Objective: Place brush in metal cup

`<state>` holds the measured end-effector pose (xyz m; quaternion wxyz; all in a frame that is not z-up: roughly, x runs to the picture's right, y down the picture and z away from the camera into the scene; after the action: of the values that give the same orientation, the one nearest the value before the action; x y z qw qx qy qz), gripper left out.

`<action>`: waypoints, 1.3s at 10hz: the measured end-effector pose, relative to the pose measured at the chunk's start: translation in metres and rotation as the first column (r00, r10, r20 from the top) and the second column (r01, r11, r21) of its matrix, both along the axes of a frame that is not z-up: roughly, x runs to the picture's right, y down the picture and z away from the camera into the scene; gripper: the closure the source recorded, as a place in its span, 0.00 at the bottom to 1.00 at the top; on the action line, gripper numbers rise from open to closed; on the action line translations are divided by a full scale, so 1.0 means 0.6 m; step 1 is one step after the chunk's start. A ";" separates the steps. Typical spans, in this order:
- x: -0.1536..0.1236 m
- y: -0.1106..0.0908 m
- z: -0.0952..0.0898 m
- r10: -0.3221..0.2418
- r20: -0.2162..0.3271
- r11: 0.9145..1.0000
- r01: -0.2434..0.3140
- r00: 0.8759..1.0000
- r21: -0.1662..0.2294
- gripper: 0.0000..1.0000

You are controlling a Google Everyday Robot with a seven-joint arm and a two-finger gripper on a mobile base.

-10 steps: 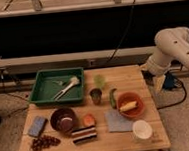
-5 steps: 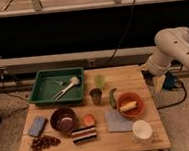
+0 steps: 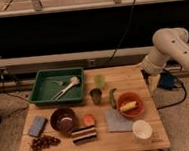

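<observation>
Your gripper point(image 3: 149, 79) hangs by the right edge of the table point(image 3: 126, 79), middle right of the frame, fingers spread and holding nothing. The metal cup point(image 3: 95, 95) stands at frame centre, well apart from it. Further left, the brush point(image 3: 68, 87) lies inside the green tray point(image 3: 38, 79).

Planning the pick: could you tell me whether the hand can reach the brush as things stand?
Probably yes: the brush lies uncovered in the green tray, open from above; the hand is by the table's right rear edge.
</observation>
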<state>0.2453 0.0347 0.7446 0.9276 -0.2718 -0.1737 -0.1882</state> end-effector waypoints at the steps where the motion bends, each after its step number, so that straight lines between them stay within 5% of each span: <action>1: -0.044 -0.011 0.011 -0.010 0.040 1.000 0.010 0.999 0.005 0.20; 7: -0.232 -0.072 0.083 -0.054 0.222 0.998 0.044 0.974 0.051 0.20; 13: -0.379 -0.081 0.163 -0.096 0.339 0.994 0.076 0.936 0.073 0.20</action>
<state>0.0179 -0.0139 0.8425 0.8819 -0.2149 -0.3144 -0.2779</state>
